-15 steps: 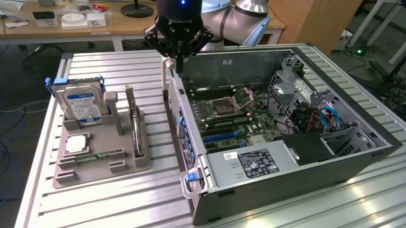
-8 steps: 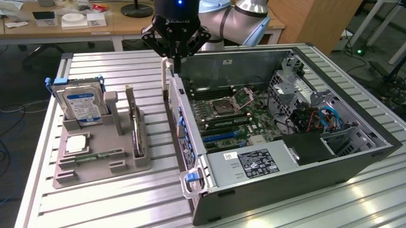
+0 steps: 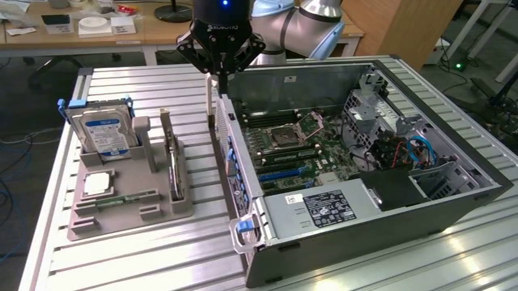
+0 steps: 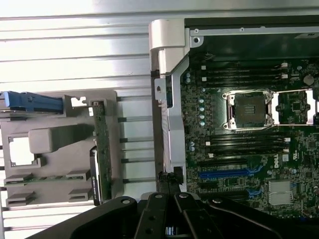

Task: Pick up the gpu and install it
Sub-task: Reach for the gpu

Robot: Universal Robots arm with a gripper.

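Note:
The gpu [image 3: 172, 167], a thin dark card with a silvery bracket at its far end, stands on edge in a slot of the grey tray [image 3: 154, 212]. In the wrist view the gpu [image 4: 98, 149] shows as a green and dark edge in the same tray [image 4: 60, 194]. My gripper [image 3: 219, 73] hangs above the left wall of the open computer case [image 3: 453, 206], between the tray and the motherboard [image 3: 292, 145]. Its fingers [image 4: 167, 181] are shut with nothing seen between them. It is apart from the gpu, toward the exterior view's right of it.
On the tray also stand a hard drive [image 3: 101, 130] with a blue-white label, a square chip [image 3: 97, 182] and a green memory stick [image 3: 125, 199]. A blue slot [image 4: 224, 173] lies on the motherboard [image 4: 239, 149]. The case's power supply [image 3: 324, 209] sits at the front.

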